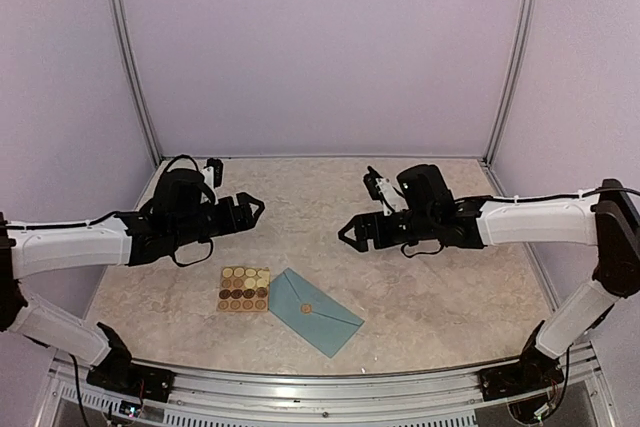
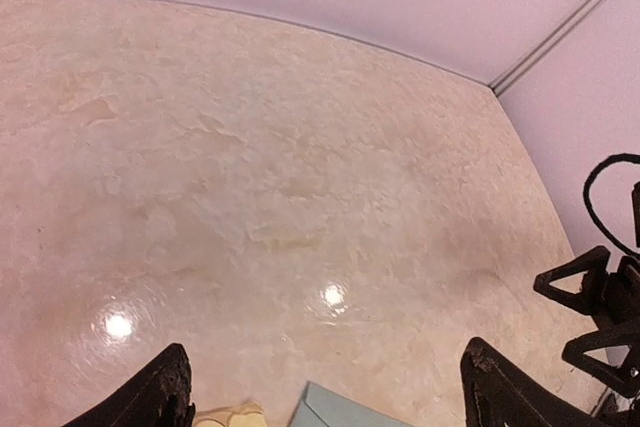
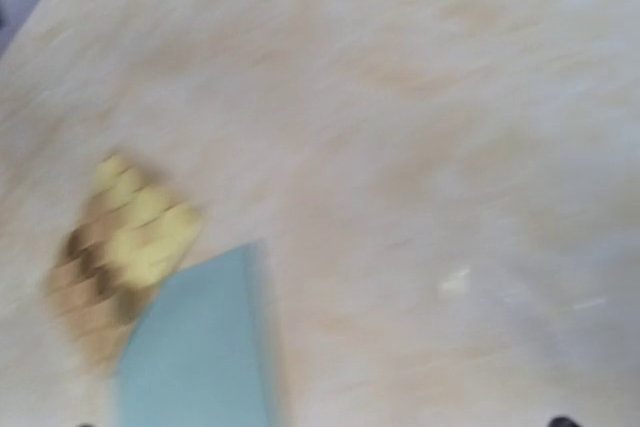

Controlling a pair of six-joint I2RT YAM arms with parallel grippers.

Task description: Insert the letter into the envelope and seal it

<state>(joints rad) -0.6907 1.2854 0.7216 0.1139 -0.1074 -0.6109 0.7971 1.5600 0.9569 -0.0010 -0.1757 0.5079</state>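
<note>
The envelope (image 1: 325,324) is lying closed on the table (image 1: 450,287) near its front edge. We are seeing the left gripper (image 1: 252,215) and right gripper (image 1: 348,235) hovering above, jaws spread and empty, the sticker sheet (image 1: 245,289) lying just beside the envelope, and a round sticker (image 1: 307,308) sitting on its flap.

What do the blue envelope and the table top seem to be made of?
The envelope: probably paper, matte, lying flat with sharp fold lines. The table top: glossy, marble-patterned, perhaps laminate or stone; lamp reflections shine on its beige veining.
</note>
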